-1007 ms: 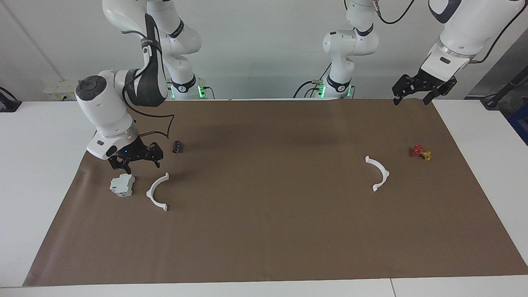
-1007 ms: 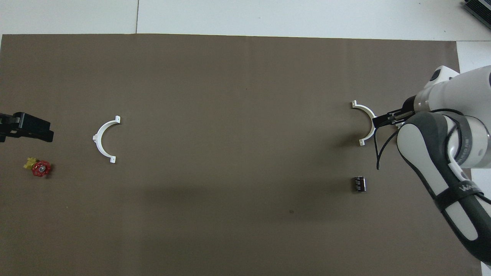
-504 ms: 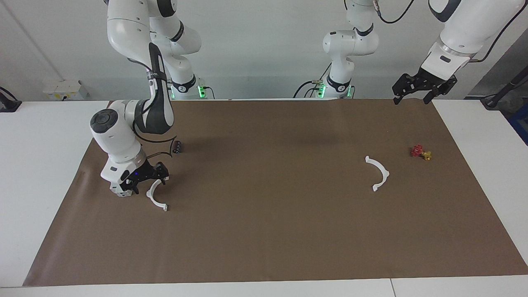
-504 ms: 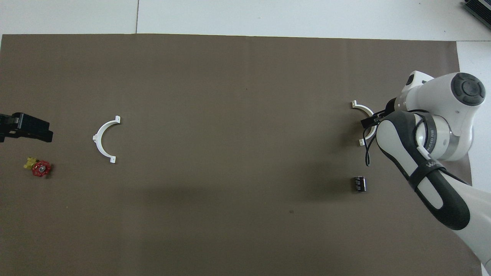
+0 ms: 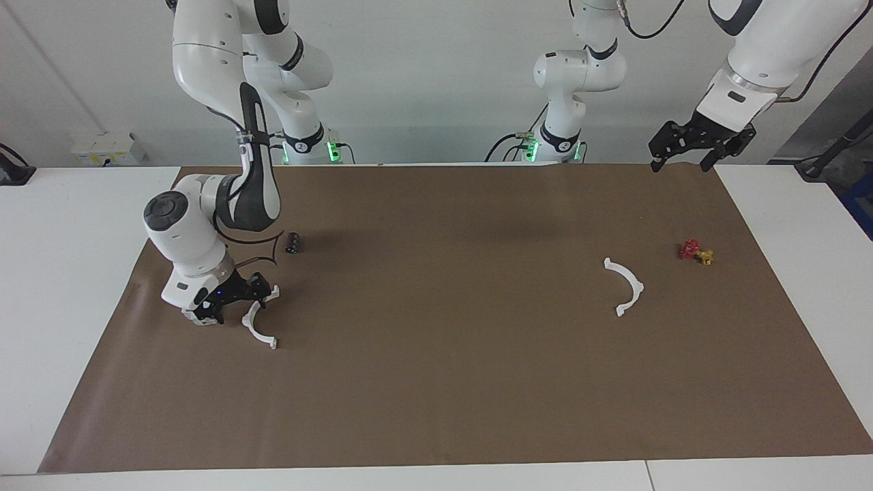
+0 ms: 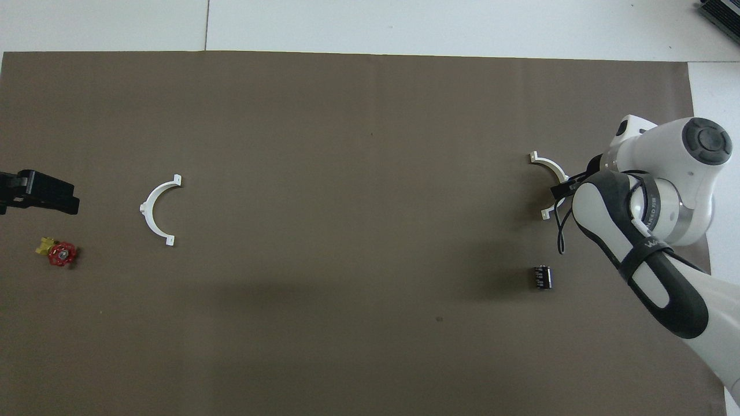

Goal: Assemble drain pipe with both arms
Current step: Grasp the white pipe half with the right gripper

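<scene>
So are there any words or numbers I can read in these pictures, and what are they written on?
"W": on the dark strap around the right arm, overhead view; the letters after it are too blurred to read.
A short row of letters on the ring near that arm's wrist: too blurred to read.
No other words, numbers or signs can be read in either view.

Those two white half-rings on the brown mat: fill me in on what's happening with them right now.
The right gripper is down at the half-ring toward the right arm's end of the table, at its curved middle; a firm hold can't be confirmed. The other half-ring lies untouched on the brown mat toward the left arm's end. The left gripper waits in the air over the mat's short edge, jaws open. The two halves are not yet joined.
</scene>
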### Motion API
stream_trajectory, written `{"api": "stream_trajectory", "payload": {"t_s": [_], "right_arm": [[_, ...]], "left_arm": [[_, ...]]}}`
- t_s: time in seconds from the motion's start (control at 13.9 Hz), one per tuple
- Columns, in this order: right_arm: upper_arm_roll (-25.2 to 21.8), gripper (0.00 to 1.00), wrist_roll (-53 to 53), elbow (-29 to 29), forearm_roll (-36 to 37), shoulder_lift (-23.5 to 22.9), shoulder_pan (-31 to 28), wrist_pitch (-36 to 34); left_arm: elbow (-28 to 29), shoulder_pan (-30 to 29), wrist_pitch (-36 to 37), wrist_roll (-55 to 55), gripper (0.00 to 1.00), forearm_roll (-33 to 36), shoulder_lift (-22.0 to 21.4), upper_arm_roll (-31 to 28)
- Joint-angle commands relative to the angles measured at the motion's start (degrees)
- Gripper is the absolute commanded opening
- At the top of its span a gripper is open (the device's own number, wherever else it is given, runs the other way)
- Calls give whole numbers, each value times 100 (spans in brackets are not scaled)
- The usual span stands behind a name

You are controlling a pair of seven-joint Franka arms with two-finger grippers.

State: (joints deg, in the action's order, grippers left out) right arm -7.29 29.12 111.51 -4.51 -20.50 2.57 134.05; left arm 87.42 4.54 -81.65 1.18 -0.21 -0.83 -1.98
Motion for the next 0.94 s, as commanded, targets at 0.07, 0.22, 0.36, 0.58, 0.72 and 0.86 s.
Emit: {"api": "stream_trajectory", "payload": {"t_s": [0.07,0.22,0.36,0.58,0.72,0.86], "right_arm": [[61,74,164,256,-146,-51,-72,612],[61,45,120,266,-233,-77,-81,657],[61,0,-38,266,-322,-86,-46,648],[52,0,-56,47,-322,-60,-29,369],[61,0,-396,-409,-322,63,15,-403],[61,0,-1168,-709,-313,300,129,-958]], "left_arm": [[214,100,-132,-91,100,135,-163,-48],[214,100,-132,-91,100,135,-172,-39],[214,100,-132,-91,100,135,-172,-39],[214,100,-132,-91,100,135,-172,-39],[214,100,-141,-91,100,135,-172,-30],[223,91,-141,-83,100,135,-198,-30]]}}
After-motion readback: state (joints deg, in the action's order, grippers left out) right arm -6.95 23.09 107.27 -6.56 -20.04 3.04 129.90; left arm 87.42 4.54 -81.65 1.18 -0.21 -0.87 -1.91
